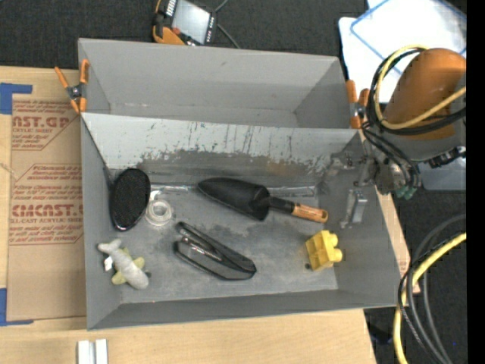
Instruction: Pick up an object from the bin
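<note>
Orange-capped arm (424, 89) enters at right. Gripper (355, 207), open or closed cannot be told, hangs by the bin's (212, 89) right wall, near a yellow block (323, 250) and a black trowel (239, 194).

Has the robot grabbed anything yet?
Not yet. Nothing is picked: the yellow block, the black scoop and the other things lie on the bin floor. The claw hangs by the right wall, near the yellow block. Grabbing and lifting one is left.
</note>
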Robot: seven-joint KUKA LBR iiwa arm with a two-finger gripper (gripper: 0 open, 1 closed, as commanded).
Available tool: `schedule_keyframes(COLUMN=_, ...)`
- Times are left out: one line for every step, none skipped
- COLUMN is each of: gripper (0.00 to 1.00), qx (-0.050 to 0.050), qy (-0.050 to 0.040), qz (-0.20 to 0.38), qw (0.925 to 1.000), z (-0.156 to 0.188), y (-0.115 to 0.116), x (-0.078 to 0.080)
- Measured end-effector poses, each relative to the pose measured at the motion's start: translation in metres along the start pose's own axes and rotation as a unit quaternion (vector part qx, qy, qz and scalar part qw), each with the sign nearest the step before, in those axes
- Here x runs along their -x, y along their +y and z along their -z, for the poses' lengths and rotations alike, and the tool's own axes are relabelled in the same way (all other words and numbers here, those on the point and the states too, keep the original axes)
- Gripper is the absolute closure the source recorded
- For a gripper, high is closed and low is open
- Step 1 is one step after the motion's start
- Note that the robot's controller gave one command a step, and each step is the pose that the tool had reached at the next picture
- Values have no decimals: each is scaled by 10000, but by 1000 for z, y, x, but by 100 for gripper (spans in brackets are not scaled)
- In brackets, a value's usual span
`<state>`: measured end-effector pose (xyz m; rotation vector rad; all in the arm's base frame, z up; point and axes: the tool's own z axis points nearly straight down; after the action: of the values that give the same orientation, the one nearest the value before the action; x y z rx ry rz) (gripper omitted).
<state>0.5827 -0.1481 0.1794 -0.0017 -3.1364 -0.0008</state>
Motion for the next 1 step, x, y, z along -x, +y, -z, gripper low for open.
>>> schedule_keyframes(gripper=0, qx=-6, qy=-37, qz=11, qw=10000, z=5, y=1, x=2)
